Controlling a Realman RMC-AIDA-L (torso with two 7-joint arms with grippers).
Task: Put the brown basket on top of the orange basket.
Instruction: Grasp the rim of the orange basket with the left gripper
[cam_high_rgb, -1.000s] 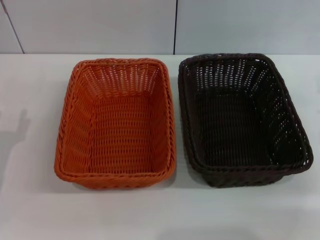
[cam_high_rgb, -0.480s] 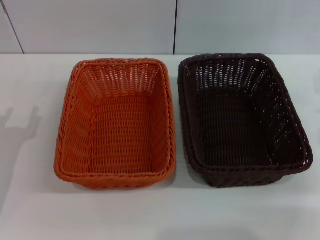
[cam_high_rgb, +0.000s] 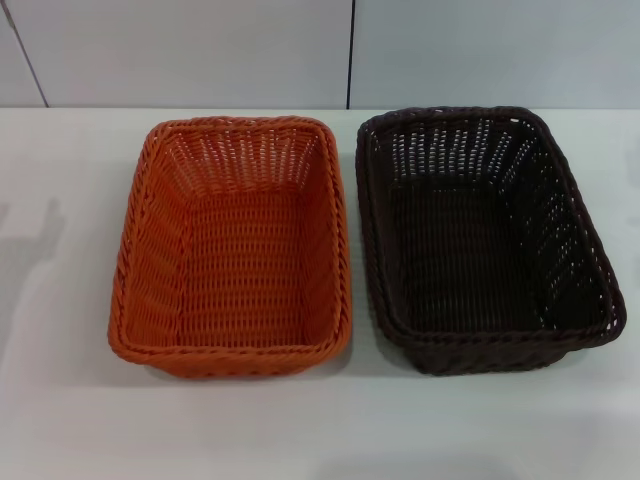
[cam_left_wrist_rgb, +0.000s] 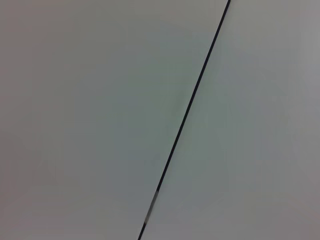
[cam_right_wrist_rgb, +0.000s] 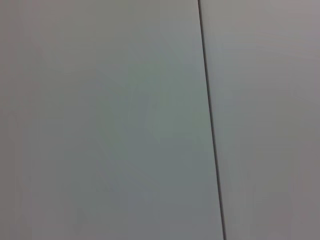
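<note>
White worktop (cam_high_rgb: 60, 420) before you: orange basket (cam_high_rgb: 232, 245) just beside brown basket (cam_high_rgb: 480, 235), apart, both empty; neither gripper shows.

Head downward on table (cam_high_rgb: 60, 420); wrists wallward

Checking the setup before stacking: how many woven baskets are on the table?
2: the bright orange woven basket on the robot's left, the dark brown woven basket beside it on the right, both empty.
</note>
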